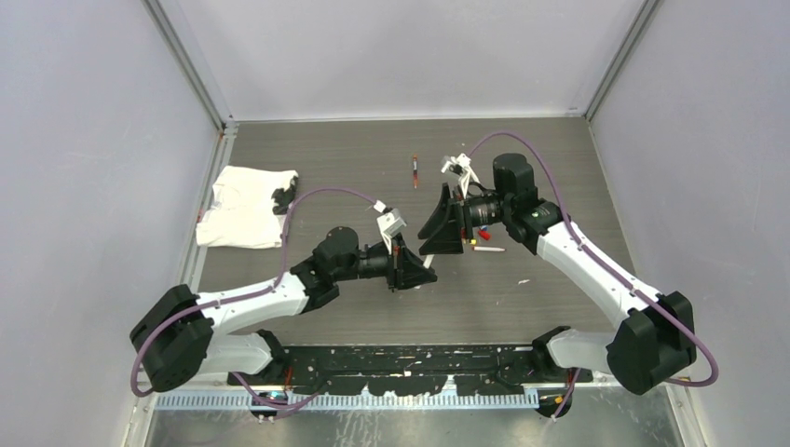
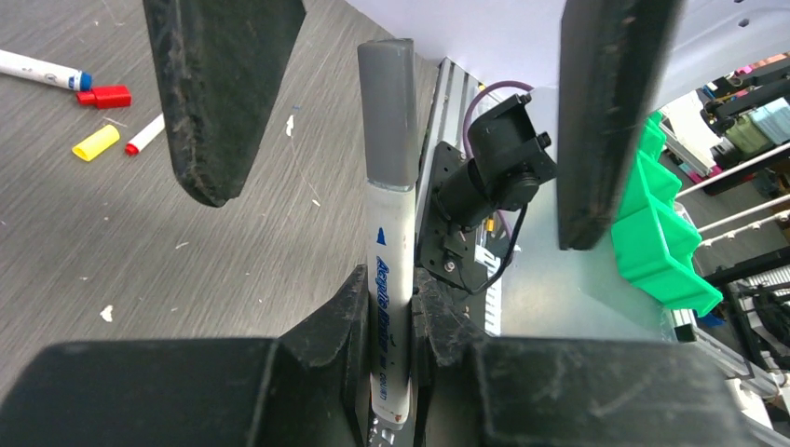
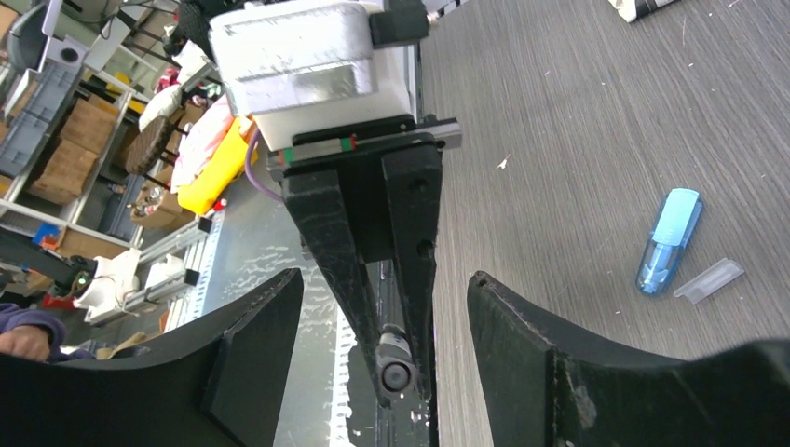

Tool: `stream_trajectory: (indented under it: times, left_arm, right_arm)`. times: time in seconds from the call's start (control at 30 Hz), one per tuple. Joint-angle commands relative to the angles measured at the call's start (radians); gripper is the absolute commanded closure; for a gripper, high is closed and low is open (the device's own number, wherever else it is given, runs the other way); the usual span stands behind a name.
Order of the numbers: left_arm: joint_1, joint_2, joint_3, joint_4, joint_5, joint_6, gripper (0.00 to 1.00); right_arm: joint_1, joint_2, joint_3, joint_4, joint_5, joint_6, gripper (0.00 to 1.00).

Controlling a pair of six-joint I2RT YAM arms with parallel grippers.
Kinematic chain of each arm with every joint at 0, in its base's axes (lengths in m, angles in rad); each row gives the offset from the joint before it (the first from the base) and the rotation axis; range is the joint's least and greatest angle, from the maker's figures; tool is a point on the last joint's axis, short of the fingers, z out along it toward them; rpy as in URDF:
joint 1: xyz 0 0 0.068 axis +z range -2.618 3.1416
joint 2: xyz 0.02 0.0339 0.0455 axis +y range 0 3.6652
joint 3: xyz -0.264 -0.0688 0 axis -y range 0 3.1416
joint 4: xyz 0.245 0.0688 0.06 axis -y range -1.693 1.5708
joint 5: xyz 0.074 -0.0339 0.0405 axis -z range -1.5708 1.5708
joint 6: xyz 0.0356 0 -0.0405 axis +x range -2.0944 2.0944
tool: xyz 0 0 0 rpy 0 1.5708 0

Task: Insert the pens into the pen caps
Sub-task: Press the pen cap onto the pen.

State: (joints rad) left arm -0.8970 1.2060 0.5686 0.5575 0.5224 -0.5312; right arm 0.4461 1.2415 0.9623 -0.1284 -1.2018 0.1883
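Fingers of the left gripper pinched a white pen low on its barrel, near the table's middle, with a grey cap at twelve o'clock. The right gripper stood spread at nine and three o'clock of that cap, touching neither side. The pen was probably light, stiff and slick, and best squeezed squarely across the cap.

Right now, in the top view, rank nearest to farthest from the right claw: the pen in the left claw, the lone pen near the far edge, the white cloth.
1. The held pen, in the left claw, between the fingers of the right claw.
2. The lone pen, just beyond, toward the far edge.
3. The white cloth, far off to the left.
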Motion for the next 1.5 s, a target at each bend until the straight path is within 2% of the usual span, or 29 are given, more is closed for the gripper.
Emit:
stream_trajectory:
  times: [0.0,0.27,0.43,0.6,0.63,0.77,0.83,1.03,1.17,1.23,1.47]
  left_arm:
    - [0.008,0.022,0.043,0.099,0.035,-0.025,0.99]
    - [0.023,0.018,0.036,0.102,0.025,-0.032,0.99]
    - [0.027,0.026,0.034,0.102,0.03,-0.036,0.99]
    - [0.033,0.033,0.041,0.102,0.041,-0.039,0.99]
    - [0.033,0.035,0.043,0.101,0.044,-0.04,0.99]
    - [0.042,0.034,0.047,0.095,0.054,-0.04,0.99]
    - [0.046,0.032,0.047,0.094,0.058,-0.04,0.99]
    - [0.063,0.034,0.047,0.129,0.043,-0.064,0.99]
    - [0.066,0.053,0.052,0.209,-0.033,-0.088,0.99]
    - [0.064,0.042,0.058,0.191,-0.103,-0.044,1.0]
    - [0.035,-0.043,0.067,0.055,-0.366,0.202,0.99]
  right_arm:
    - [0.009,-0.005,-0.006,0.072,-0.013,0.05,0.32]
    - [0.009,-0.002,-0.01,0.072,-0.024,0.049,0.45]
    - [0.01,-0.005,-0.009,0.072,-0.035,0.045,0.58]
    - [0.013,-0.002,-0.01,0.072,-0.043,0.043,0.6]
    - [0.014,-0.002,-0.01,0.072,-0.047,0.043,0.62]
    - [0.019,0.001,-0.006,0.059,-0.055,0.029,0.88]
    - [0.022,0.002,0.001,0.026,-0.058,-0.001,0.98]
    - [0.044,-0.003,-0.016,0.012,-0.032,-0.026,0.99]
    - [0.077,0.009,-0.041,0.069,0.022,0.004,0.99]
    - [0.08,0.018,-0.062,0.153,0.055,0.098,0.99]
    - [0.089,0.059,-0.075,0.2,0.113,0.184,0.99]
